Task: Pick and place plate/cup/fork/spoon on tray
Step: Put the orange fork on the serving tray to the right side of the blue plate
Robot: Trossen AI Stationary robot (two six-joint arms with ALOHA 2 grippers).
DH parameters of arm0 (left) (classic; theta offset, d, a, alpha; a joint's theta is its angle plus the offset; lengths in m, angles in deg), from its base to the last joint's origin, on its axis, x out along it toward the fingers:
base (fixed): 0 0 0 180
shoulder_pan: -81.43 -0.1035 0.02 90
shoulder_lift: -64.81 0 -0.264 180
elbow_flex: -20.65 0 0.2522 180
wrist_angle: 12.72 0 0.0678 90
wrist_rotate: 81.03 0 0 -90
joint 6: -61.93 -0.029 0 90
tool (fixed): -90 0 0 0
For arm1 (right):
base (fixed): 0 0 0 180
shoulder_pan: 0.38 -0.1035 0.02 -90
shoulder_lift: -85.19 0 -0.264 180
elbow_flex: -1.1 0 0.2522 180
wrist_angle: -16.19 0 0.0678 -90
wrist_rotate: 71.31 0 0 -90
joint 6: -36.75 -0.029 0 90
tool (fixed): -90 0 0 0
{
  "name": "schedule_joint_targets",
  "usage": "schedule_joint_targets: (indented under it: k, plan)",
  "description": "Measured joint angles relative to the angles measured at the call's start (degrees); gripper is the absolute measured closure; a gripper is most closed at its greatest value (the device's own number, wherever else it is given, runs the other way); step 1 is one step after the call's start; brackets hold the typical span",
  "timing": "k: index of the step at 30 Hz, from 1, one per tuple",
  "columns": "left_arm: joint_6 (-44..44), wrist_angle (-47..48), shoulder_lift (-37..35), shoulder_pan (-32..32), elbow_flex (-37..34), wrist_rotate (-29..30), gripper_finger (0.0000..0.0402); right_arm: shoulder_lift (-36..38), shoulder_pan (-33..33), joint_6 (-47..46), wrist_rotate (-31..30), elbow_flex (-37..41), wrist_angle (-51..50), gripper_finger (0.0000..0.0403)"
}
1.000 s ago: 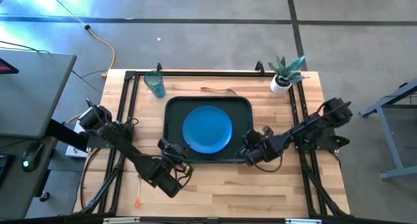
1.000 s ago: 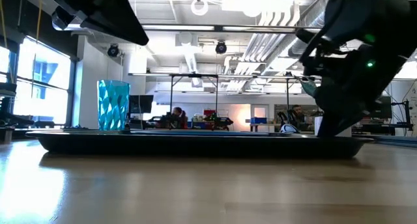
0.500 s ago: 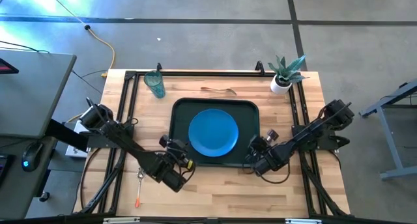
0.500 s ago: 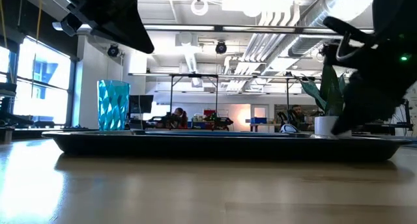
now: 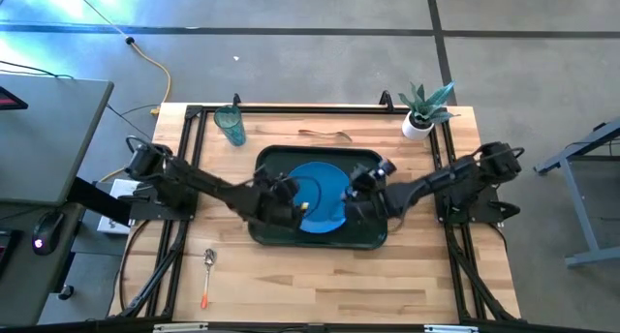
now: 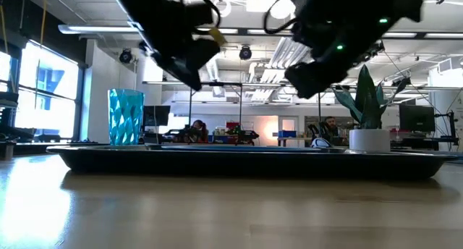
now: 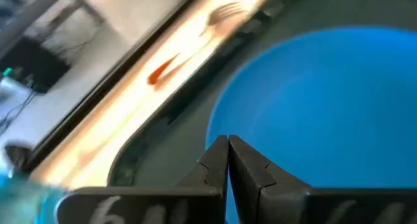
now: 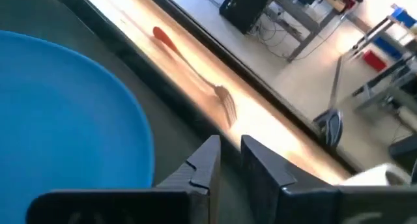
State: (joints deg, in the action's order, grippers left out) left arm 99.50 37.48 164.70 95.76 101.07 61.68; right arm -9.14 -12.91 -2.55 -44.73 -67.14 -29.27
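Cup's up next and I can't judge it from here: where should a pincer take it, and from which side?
Probably grip the cup across its wall, about mid-height, coming in level from the tray side. It stands upright and alone at the table's far left corner, with a frame rail close behind it. The left pincer, shut over the plate, is nearer.

Potted spiky plant (image 5: 422, 108) at table corner, wooden table (image 5: 320, 285), yellow cable (image 5: 155, 70) on floor
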Motion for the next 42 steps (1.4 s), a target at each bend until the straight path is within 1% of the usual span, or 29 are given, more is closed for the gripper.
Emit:
schedule_joint_targets:
  k: [3, 5, 6, 8, 10, 11, 12, 14, 15, 17, 18, 20, 21, 22, 24, 25, 27, 28, 29, 31, 32, 34, 37, 41, 42]
  plan:
    - [-11.3, -2.5, -0.5, -4.2, -0.3, -8.5, 0.0401, 0.2, 3.9, 12.0, 0.2, -0.5, 6.9, 0.0326]
    - [-15.7, -4.5, -0.9, -6.6, -0.1, -13.3, 0.0401, 0.9, 6.8, 19.1, 1.1, 0.1, 11.8, 0.0321]
    - [-17.1, -3.7, -1.6, -7.8, -0.2, -15.0, 0.0401, 1.6, 8.4, 22.1, 2.6, 0.9, 14.7, 0.0321]
    - [-18.2, -4.7, -2.5, -9.5, -0.3, -16.3, 0.0401, 3.6, 12.1, 26.9, 7.8, 3.6, 20.3, 0.0320]
    - [-19.4, -6.4, -4.1, -11.1, -1.5, -16.5, 0.0401, 5.9, 16.0, 28.9, 15.4, 7.4, 28.0, 0.0320]
    - [-20.8, -7.8, -4.7, -11.6, -2.3, -16.3, 0.0401, 7.1, 17.8, 29.1, 19.0, 9.7, 31.9, 0.0320]
    - [-22.6, -11.3, -5.3, -12.3, -3.1, -16.3, 0.0401, 8.4, 19.4, 29.1, 23.0, 12.2, 36.0, 0.0320]
    - [-28.1, -16.3, -7.2, -13.8, -5.9, -17.1, 0.0401, 10.5, 21.9, 27.6, 30.5, 17.0, 44.3, 0.0320]
    - [-31.3, -20.1, -7.8, -14.7, -7.0, -18.8, 0.0401, 11.9, 22.9, 26.2, 33.6, 19.5, 47.9, 0.0320]
    - [-36.7, -27.3, -9.0, -17.0, -10.0, -25.8, 0.0401, 13.6, 24.0, 24.6, 37.3, 23.7, 55.1, 0.0320]
    - [-39.2, -30.2, -9.3, -18.1, -11.4, -31.2, 0.0401, 14.3, 24.2, 24.2, 37.6, 25.6, 58.0, 0.0320]
    - [-43.9, -36.9, -9.1, -20.2, -13.7, -43.5, 0.0401, 16.5, 24.3, 24.1, 37.2, 28.4, 59.8, 0.0320]
    - [-46.0, -39.1, -9.1, -21.1, -14.9, -47.6, 0.0401, 17.0, 24.1, 23.7, 37.2, 28.9, 60.9, 0.0320]
    - [-48.4, -41.6, -9.0, -21.8, -15.8, -50.1, 0.0401, 18.4, 23.9, 23.1, 37.7, 30.0, 60.6, 0.0320]
    - [-53.7, -47.9, -7.7, -23.2, -16.5, -50.4, 0.0401, 19.6, 23.2, 21.7, 37.4, 31.2, 60.4, 0.0320]
    - [-55.5, -48.8, -7.7, -24.2, -16.9, -49.6, 0.0401, 19.7, 22.8, 21.3, 37.7, 31.5, 60.6, 0.0320]
    - [-57.2, -54.2, -6.4, -26.5, -16.4, -47.8, 0.0399, 20.2, 21.9, 21.3, 37.8, 32.3, 60.0, 0.0320]
    - [-57.2, -55.7, -5.6, -28.1, -15.4, -48.9, 0.0399, 19.8, 21.4, 20.9, 37.9, 32.3, 60.3, 0.0320]
    - [-56.6, -54.1, -5.1, -29.9, -14.2, -51.2, 0.0399, 19.5, 21.0, 19.9, 37.5, 32.2, 60.4, 0.0320]
    - [-54.7, -53.2, -1.0, -33.4, -8.7, -56.4, 0.0399, 19.2, 20.4, 18.5, 37.4, 32.2, 60.1, 0.0320]
    - [-54.1, -49.6, 0.7, -35.1, -6.2, -58.3, 0.0398, 18.6, 19.9, 17.9, 37.3, 32.1, 60.7, 0.0320]
    - [-54.0, -43.7, 5.5, -37.6, 0.7, -59.2, 0.0397, 18.5, 19.3, 16.5, 37.5, 32.1, 59.7, 0.0320]
    - [-56.9, -32.8, 11.6, -40.1, 10.2, -59.3, 0.0383, 18.3, 17.8, 14.4, 37.4, 32.0, 59.2, 0.0320]
    - [-62.1, -23.1, 18.6, -41.2, 19.9, -59.9, 0.0355, 18.9, 16.4, 13.1, 36.4, 32.0, 56.5, 0.0319]
    - [-63.5, -21.9, 20.3, -41.4, 21.8, -60.0, 0.0348, 19.0, 16.4, 12.5, 36.5, 32.1, 56.2, 0.0319]
